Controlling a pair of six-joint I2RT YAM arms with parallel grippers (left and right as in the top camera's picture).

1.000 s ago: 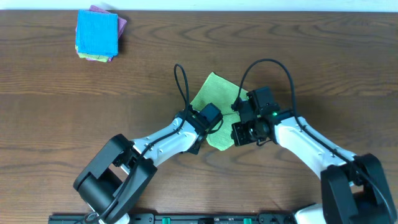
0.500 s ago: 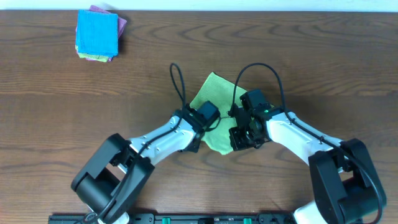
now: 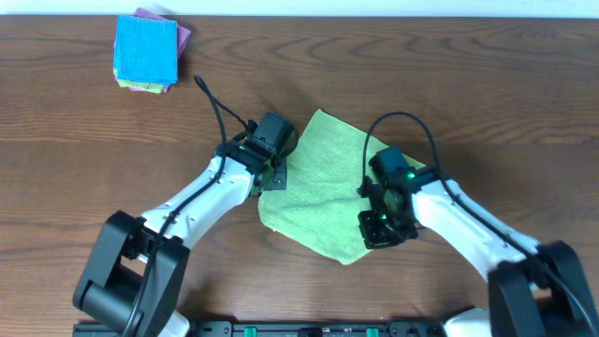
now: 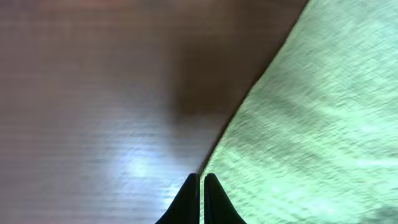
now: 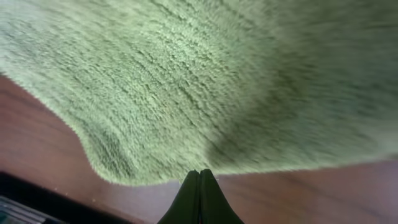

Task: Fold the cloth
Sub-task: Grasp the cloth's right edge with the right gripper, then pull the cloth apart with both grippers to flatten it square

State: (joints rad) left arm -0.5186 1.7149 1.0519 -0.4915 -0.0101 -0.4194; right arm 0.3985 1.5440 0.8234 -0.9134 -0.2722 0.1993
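The green cloth (image 3: 323, 187) lies spread as a tilted square on the wooden table (image 3: 487, 103). My left gripper (image 3: 273, 178) is at the cloth's left edge. In the left wrist view its fingers (image 4: 200, 177) are shut, with the cloth's edge (image 4: 311, 124) at their tips. My right gripper (image 3: 376, 232) is at the cloth's front right edge. In the right wrist view its fingers (image 5: 200, 173) are shut at the hem of the cloth (image 5: 217, 74).
A stack of folded cloths (image 3: 147, 51), blue on top, sits at the far left corner of the table. The table's front edge runs well below the cloth's near corner.
The two grippers have moved apart, the left up and left, the right down and right. The cloth has opened from a small bunched shape into a wide flat square.
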